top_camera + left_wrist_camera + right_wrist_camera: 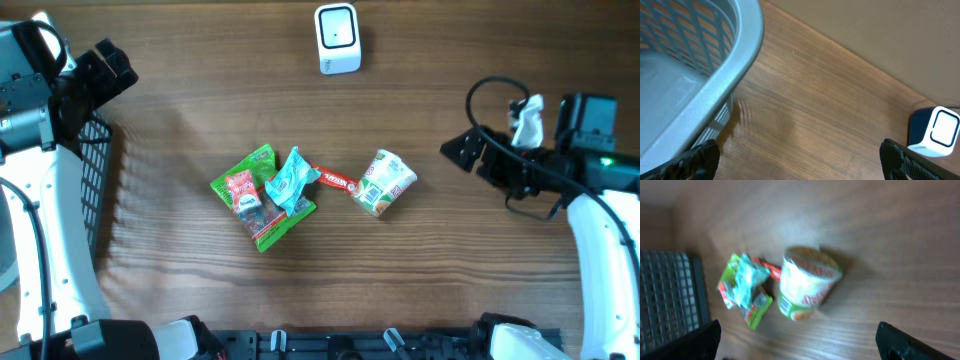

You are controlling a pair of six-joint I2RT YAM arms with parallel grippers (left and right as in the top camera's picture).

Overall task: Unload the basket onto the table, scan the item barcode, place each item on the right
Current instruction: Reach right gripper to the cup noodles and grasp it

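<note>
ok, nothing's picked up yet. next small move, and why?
Probably ease the right gripper toward the noodle cup: its jaws stand open and empty, and the cup, lying on its side, is the item nearest it.

Scanner (337, 38) at the back — packets (262, 197) left of cup (383, 183).

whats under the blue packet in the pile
The blue packet lies on the green packet, covering that packet's right side. A red bar sticks out at its right edge; how far it runs underneath is hidden.
</note>
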